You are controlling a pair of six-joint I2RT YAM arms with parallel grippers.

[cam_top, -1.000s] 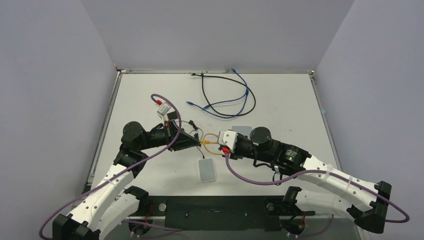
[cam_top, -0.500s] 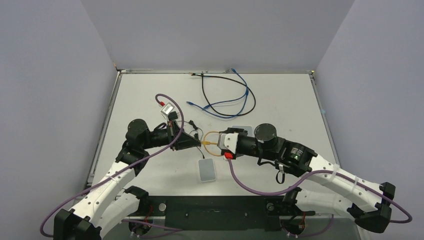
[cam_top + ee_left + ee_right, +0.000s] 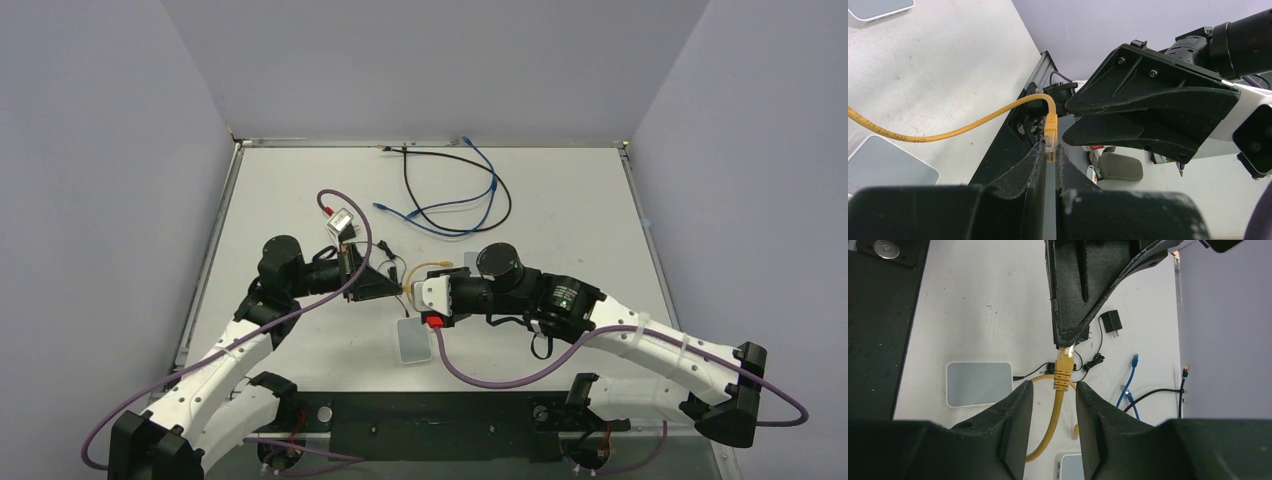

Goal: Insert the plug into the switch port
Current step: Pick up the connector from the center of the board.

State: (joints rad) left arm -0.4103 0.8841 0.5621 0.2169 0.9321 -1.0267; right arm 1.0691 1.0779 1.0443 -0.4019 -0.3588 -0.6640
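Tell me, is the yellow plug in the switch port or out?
Out. The left end effector pinches the plug in the air, clear of the switch on the table.

Tip of the yellow plug (image 3: 1050,131) vanishes between the left gripper (image 3: 1050,150) jaws. Beside the right gripper (image 3: 1054,386) jaws, a white box (image 3: 412,345) lies partly under the wrist. A second box (image 3: 1071,466), beneath those jaws, is cropped by the frame. Neither box's socket can be made out, and the cable (image 3: 908,138) lettering is too small to read.
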